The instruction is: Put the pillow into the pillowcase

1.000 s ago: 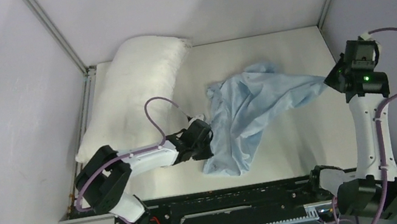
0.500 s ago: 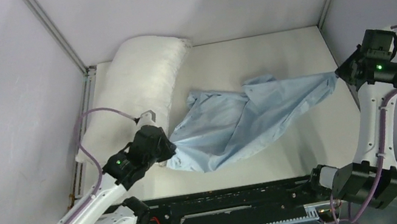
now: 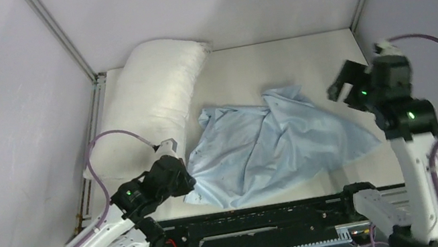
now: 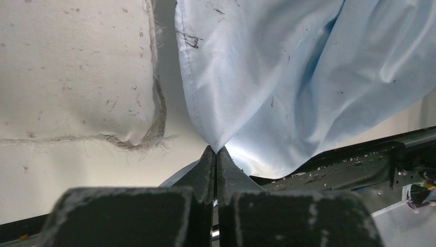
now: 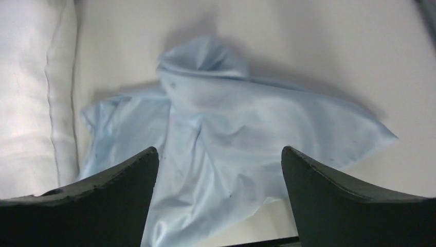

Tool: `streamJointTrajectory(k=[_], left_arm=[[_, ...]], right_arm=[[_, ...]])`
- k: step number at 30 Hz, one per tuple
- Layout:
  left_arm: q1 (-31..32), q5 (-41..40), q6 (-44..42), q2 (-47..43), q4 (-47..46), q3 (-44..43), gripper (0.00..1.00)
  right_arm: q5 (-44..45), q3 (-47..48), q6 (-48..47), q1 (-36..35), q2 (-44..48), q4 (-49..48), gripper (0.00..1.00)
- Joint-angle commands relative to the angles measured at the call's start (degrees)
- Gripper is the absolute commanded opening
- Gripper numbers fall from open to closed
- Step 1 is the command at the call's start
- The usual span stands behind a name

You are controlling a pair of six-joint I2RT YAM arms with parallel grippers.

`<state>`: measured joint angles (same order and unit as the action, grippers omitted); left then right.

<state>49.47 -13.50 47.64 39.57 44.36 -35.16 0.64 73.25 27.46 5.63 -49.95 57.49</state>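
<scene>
Light blue fabric is spread crumpled on the white surface: one pillowcase, the only container in view. It is lying flat and wrinkled, with folds bunched toward its far middle and one corner pointing to the right. Its opening cannot be made out. One white pillow is seen wholly outside it, lying lengthwise along the left wall of the surface, with its near right side just beside the left edge of the pillowcase. A seam and small dark specks are visible on the pillow in the left wrist view.

Two pincers are counted. The left pincer is clamped tight on the near left corner of the pillowcase, with the cloth pinched between the two black fingers and fanning out from them. This corner is held close to the near end of the pillow. The right pincer is spread wide with nothing held, raised above the right part of the surface and aimed down at the pillowcase, apart from the cloth.
</scene>
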Motion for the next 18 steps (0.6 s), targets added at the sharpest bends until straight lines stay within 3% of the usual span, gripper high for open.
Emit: streamJointTrajectory(k=[1, 5, 7, 12, 18], left_arm=[[0.29, -2.49, 0.93, 0.62, -1.00, -0.66, 0.00], [0.29, -3.22, 0.90, 1.96, -1.86, -1.97, 0.00], [0.30, -3.26, 0.75, 2.85, -2.52, -2.25, 0.00], [0.19, -3.87, -0.18, 4.53, -2.53, -3.44, 0.00], [0.21, -4.08, -1.17, 5.35, -1.69, -5.22, 0.00]], right_arm=[[3.93, -0.48, -4.76, -14.41, -14.79, -10.24, 0.93], [2.87, 0.74, -6.92, -16.30, -27.47, -18.79, 0.93], [0.84, 2.04, -7.22, -16.24, -32.90, -22.42, 0.88], [2.09, 7.78, -7.78, -16.76, -45.93, -23.75, 0.74], [3.23, 10.52, -7.04, -16.40, -55.54, -27.91, 0.70]])
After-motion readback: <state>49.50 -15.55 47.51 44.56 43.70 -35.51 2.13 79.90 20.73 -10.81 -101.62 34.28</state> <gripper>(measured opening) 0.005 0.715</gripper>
